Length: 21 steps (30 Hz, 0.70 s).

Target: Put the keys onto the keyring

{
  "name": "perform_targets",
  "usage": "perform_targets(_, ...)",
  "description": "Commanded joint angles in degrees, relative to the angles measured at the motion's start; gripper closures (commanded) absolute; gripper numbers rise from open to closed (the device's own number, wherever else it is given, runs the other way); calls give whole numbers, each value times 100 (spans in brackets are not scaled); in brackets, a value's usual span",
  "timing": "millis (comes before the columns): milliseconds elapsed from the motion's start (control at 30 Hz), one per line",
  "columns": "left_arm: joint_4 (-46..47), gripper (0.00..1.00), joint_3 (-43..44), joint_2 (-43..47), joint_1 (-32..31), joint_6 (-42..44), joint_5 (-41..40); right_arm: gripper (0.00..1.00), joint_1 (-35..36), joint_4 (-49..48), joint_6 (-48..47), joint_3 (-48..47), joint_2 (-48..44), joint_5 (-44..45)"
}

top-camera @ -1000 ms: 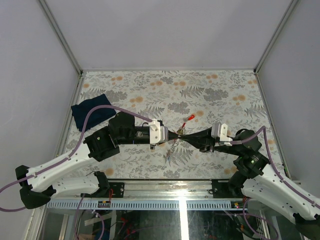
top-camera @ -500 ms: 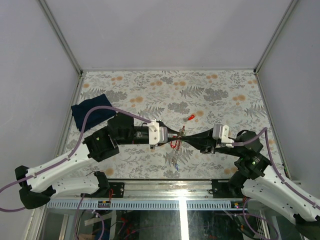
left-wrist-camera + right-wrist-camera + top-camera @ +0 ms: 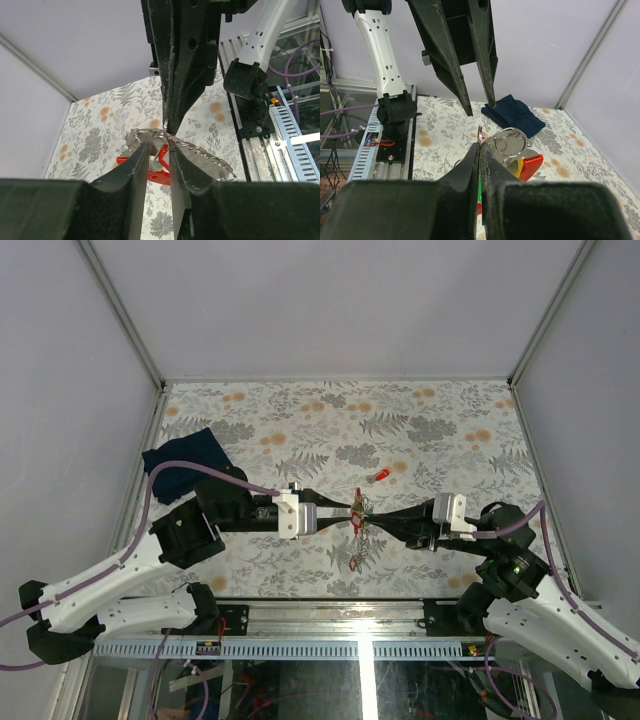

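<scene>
Floral-print table (image 3: 450,420), grey booth walls, dark blue cloth (image 3: 180,465) at far left. Both arms meet mid-table, lifted off the surface.

Right gripper (image 3: 480,146) is clamped tight on the thin edge of the keyring (image 3: 509,141). The ring coils and a red tag sit just past its tips. Left gripper (image 3: 480,109) has its fingers parted a little with nothing between them, tips just above the ring in the right wrist view. A bunch of keys (image 3: 355,558) dangles under the meeting point, above the table. A small red piece, probably a red-tagged key (image 3: 380,476), lies loose on the table just behind the grippers, touching neither.

My read of the step: the left side needs a fresh hold on the ring while the right side steadies it.

- I'd keep the right clamp firm and not rotate the wrist, because thin wire slips and twists easily.
- I'd bring the left fingers down so one coil sits squarely between the pads, beside the right tips and not on them, then close slowly.
- The split end should be left exposed. I can't tell from these views where it is.
- The dangling bunch may swing, so I'd move gently.
- The loose key is not on the ring yet, and one gripper must be freed to fetch it.
</scene>
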<state>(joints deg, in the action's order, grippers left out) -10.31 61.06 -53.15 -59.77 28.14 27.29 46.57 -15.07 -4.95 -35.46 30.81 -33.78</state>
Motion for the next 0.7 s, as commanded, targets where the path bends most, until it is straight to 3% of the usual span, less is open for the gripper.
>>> perform_targets(0,381,79,21,-51,15,-42,386,100,54,-649,88,-189,-103,-56)
perform_targets(667,842,77,-34,-373,18,-313,640,100,54,-822,73,-76,-151,-195)
